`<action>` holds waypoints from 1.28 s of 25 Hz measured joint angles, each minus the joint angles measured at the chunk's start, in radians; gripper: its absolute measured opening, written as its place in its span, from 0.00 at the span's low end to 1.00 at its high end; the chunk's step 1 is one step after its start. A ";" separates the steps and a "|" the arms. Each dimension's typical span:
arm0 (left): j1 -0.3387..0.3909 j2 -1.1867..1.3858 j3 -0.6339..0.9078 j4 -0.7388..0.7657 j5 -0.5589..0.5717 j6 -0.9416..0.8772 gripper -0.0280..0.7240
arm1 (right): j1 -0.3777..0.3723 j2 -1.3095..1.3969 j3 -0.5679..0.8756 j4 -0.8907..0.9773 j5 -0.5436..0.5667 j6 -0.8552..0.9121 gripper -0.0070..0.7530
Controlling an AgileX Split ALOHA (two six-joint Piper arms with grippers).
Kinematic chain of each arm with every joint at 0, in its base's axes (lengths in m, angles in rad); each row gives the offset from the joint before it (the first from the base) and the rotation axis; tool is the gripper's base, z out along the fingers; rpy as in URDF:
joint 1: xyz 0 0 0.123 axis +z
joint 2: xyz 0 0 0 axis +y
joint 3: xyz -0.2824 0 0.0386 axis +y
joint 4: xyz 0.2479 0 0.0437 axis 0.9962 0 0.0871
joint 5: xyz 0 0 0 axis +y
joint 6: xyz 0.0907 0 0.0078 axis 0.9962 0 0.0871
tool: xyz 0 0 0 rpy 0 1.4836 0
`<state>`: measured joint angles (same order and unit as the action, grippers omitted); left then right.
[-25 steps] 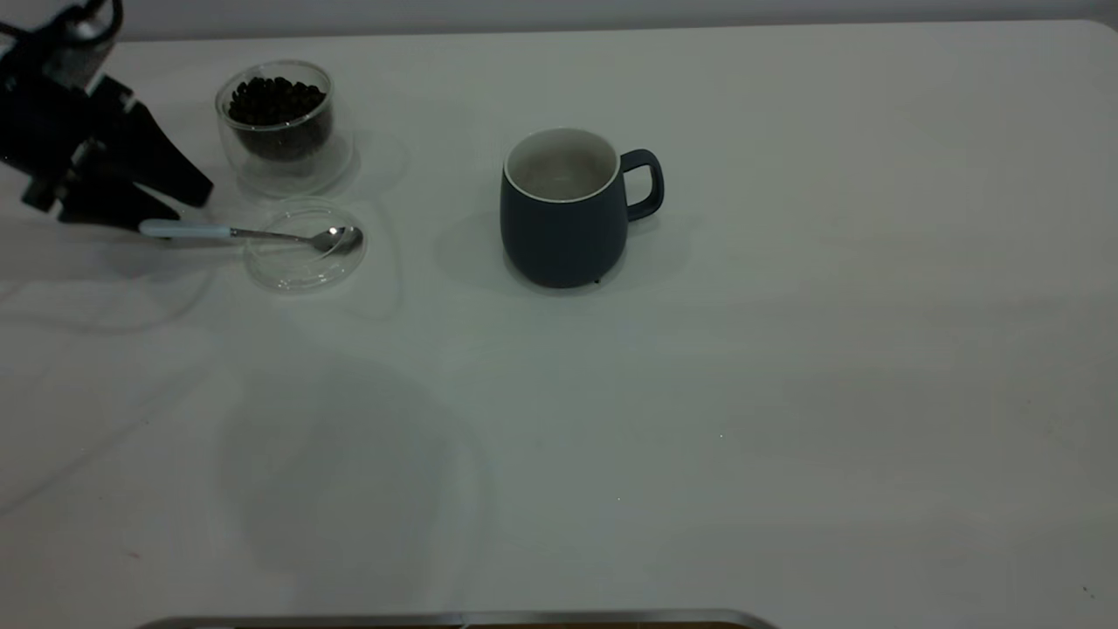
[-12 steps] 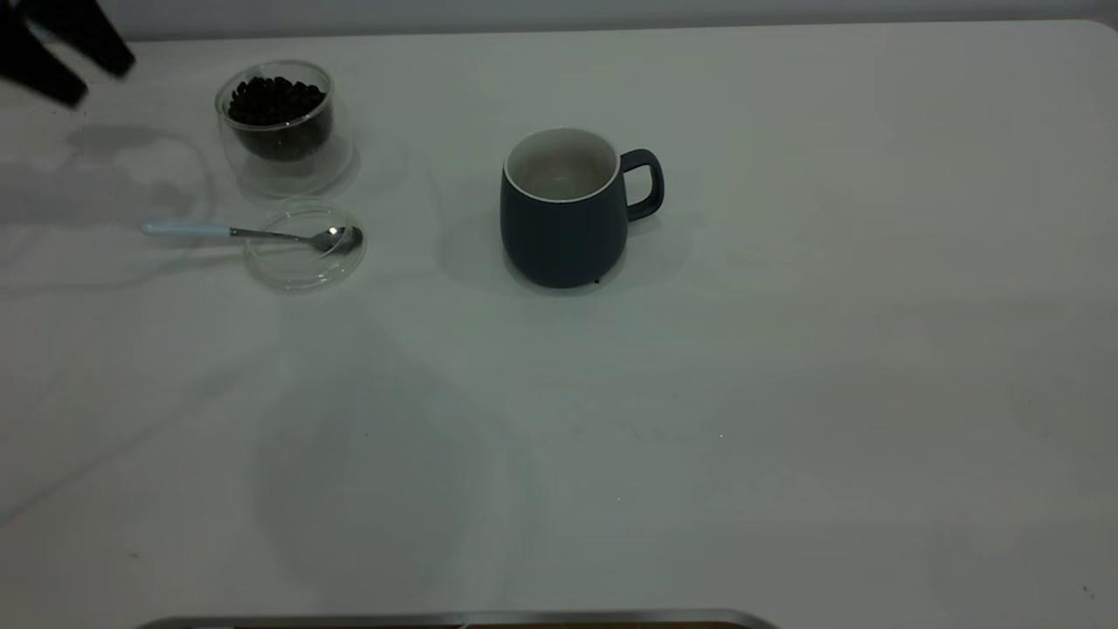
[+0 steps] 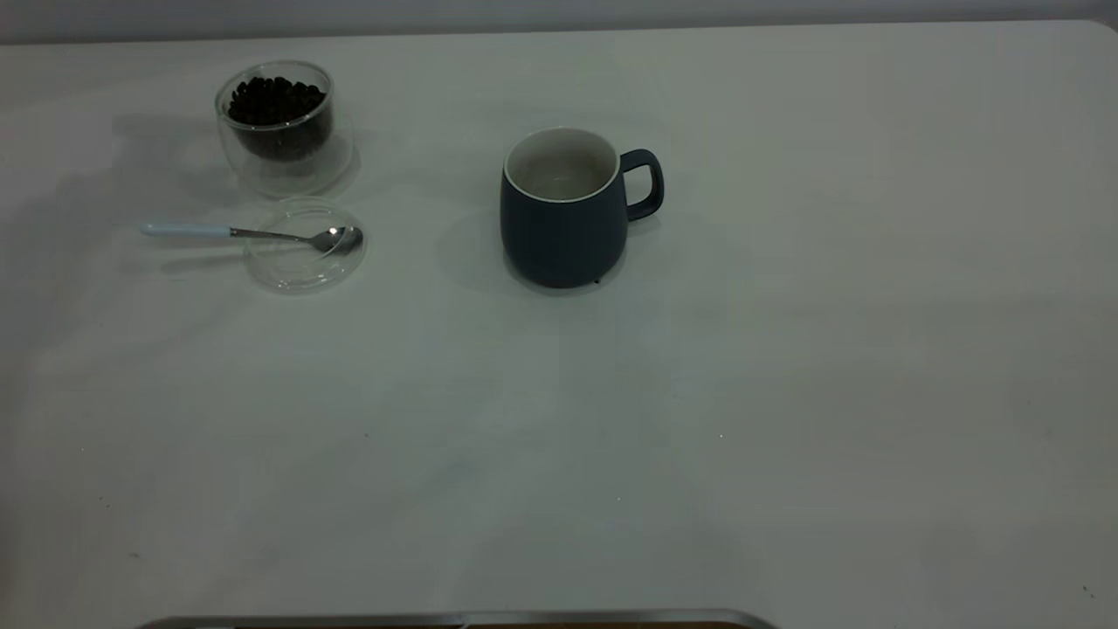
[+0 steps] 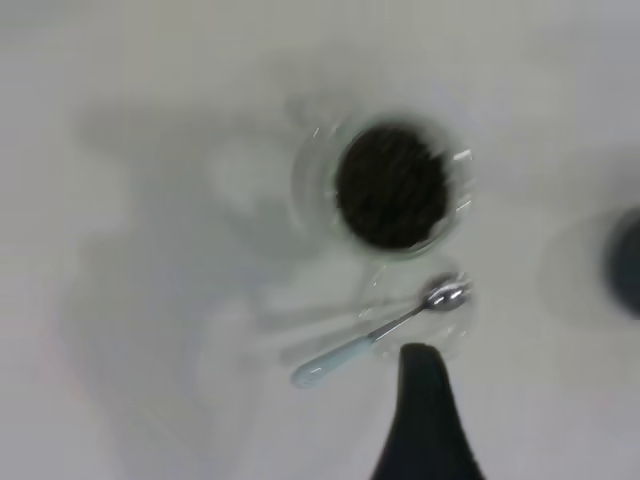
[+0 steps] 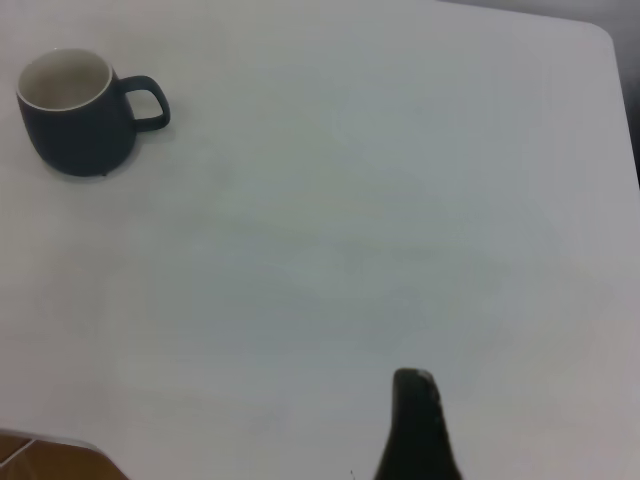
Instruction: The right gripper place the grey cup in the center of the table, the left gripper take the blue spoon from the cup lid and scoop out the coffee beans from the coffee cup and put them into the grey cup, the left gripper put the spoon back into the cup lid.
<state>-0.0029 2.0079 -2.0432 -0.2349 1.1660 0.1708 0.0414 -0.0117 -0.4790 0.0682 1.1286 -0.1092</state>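
The grey cup (image 3: 563, 210) stands upright near the table's (image 3: 786, 393) middle, handle to the right, with its white inside showing; the right wrist view has this grey cup (image 5: 75, 115) far off. At the far left the coffee cup (image 3: 279, 122) holds the coffee beans (image 3: 275, 100). In front of it lies the cup lid (image 3: 304, 246). The blue spoon (image 3: 236, 231) rests with its bowl in the lid and its handle pointing left. Neither arm shows in the exterior view. My left gripper (image 4: 425, 420) hangs high above the spoon (image 4: 380, 330) and coffee cup (image 4: 390, 185), touching nothing. My right gripper (image 5: 415, 425) hovers over bare table.
A metal strip (image 3: 454, 620) runs along the table's near edge. The table's rounded far right corner (image 5: 600, 35) shows in the right wrist view. Wide bare tabletop lies right of the grey cup and in front of it.
The left gripper rose almost straight up from beside the spoon's handle and left the exterior view. Spoon, lid and both cups stayed put.
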 joint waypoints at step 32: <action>-0.292 -1.122 1.179 0.229 0.000 -0.225 0.82 | 0.000 0.000 0.000 -0.002 0.000 0.000 0.79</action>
<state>-0.2952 0.8863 -0.8646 -0.0061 1.1660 -0.0543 0.0414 -0.0117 -0.4790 0.0664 1.1286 -0.1092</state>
